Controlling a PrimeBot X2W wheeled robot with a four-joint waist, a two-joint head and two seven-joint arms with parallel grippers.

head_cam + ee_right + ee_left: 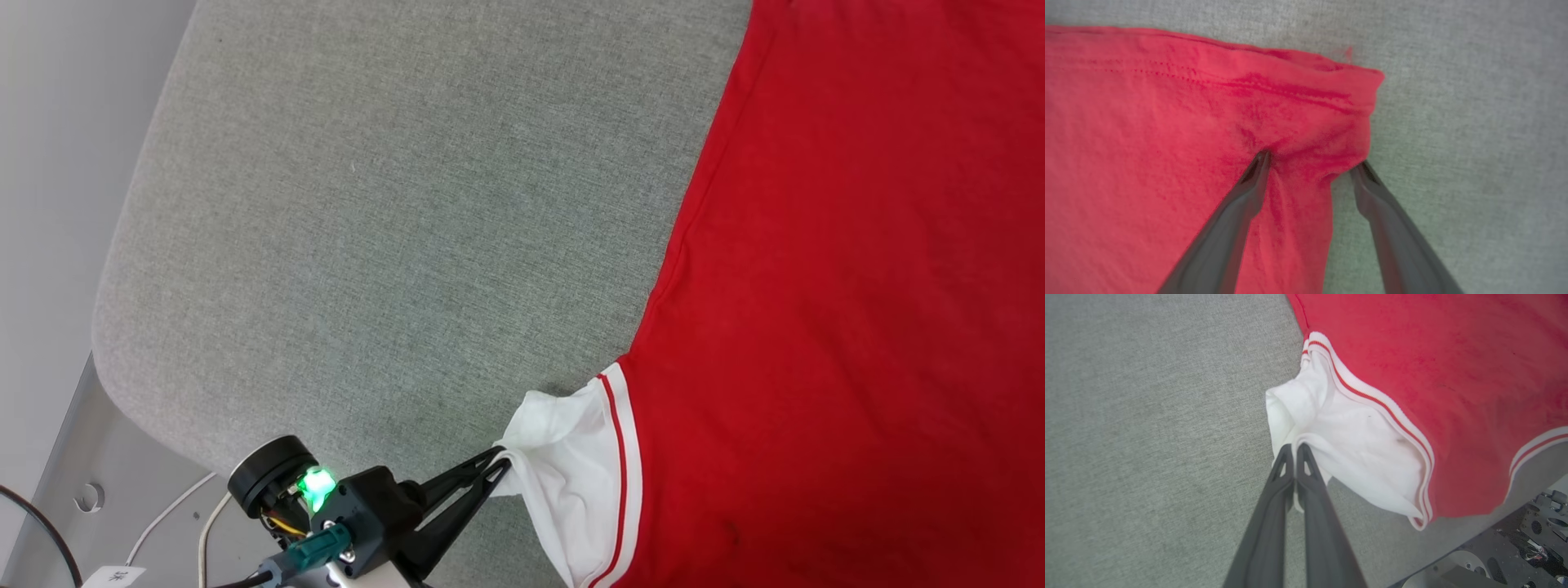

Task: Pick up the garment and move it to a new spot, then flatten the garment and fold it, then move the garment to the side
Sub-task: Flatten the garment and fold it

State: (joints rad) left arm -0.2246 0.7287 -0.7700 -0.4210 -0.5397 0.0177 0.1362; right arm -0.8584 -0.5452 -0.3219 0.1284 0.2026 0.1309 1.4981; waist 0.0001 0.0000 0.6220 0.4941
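Left tool (pixel 1294 451) pinched on garment (pixel 816 286) white sleeve | right tool (pixel 1311 161) spread wide, straddling its red corner

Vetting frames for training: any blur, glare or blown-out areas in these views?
Head view: sharp, evenly lit; the green light behind the left pincer blooms. Left wrist view: the garment has a near blown-out white sleeve, corners soft. Right wrist view: softest, right pincer and red cloth blurred, red washed pinkish.
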